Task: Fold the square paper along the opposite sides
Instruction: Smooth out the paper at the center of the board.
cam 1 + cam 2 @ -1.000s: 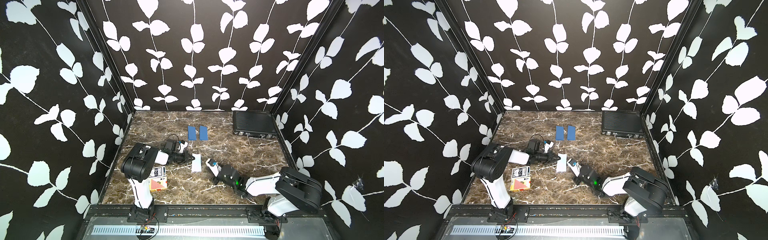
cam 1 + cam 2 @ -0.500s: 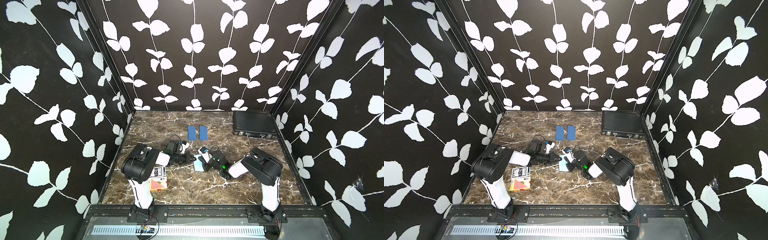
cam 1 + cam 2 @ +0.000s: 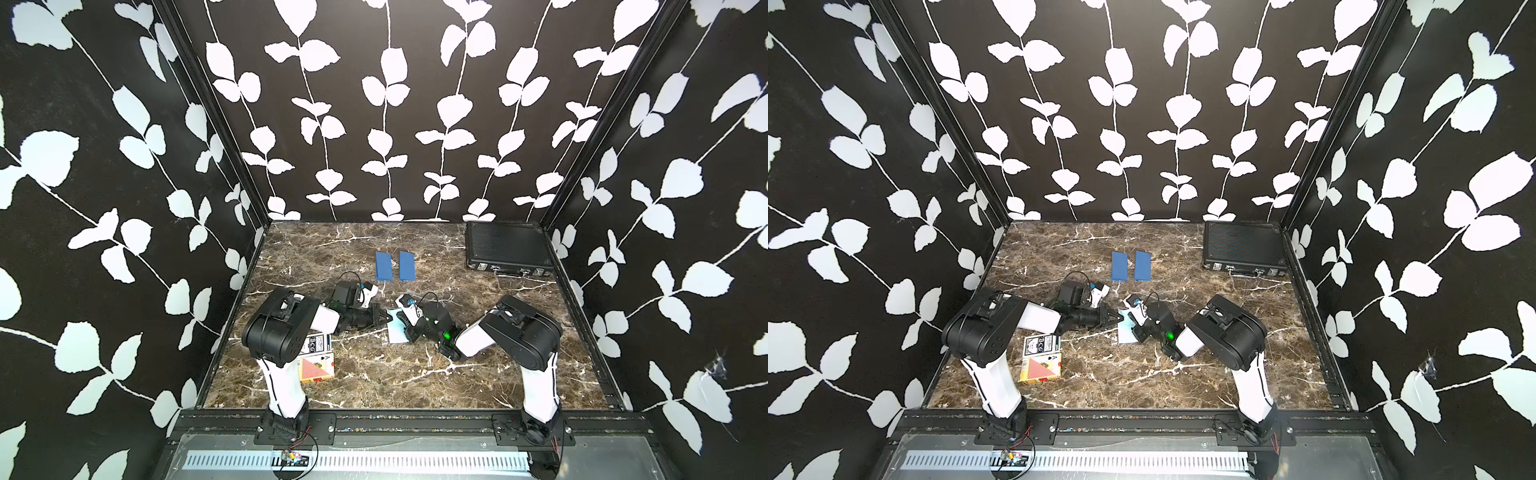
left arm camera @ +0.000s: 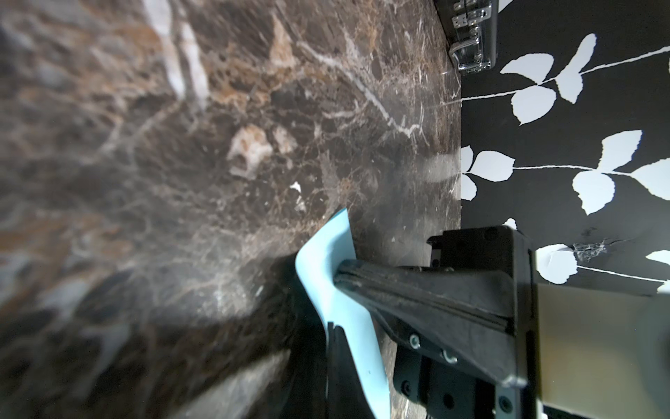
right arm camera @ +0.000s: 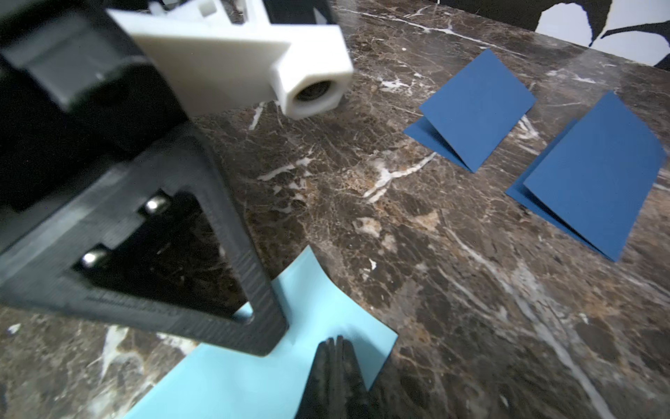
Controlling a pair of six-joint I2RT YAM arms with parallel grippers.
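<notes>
Both clenched on nothing, my left gripper (image 4: 340, 278) pushes against the light-blue paper (image 5: 253, 381) at the middle of the bench (image 3: 374, 374), curling one side up, while my right gripper (image 5: 334, 344) presses the flat part down, I reckon to stop it sliding.

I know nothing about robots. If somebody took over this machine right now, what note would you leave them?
Left gripper: shut, tip against the light blue paper; I can't tell whether it pinches the sheet.
Right gripper: shut, tip pressing down on the same sheet.
Paper: mid marble table, between both arms, one edge curling up.
Done: two dark blue papers lie folded farther back.
Left: probably flatten this sheet's crease, then let go.
</notes>
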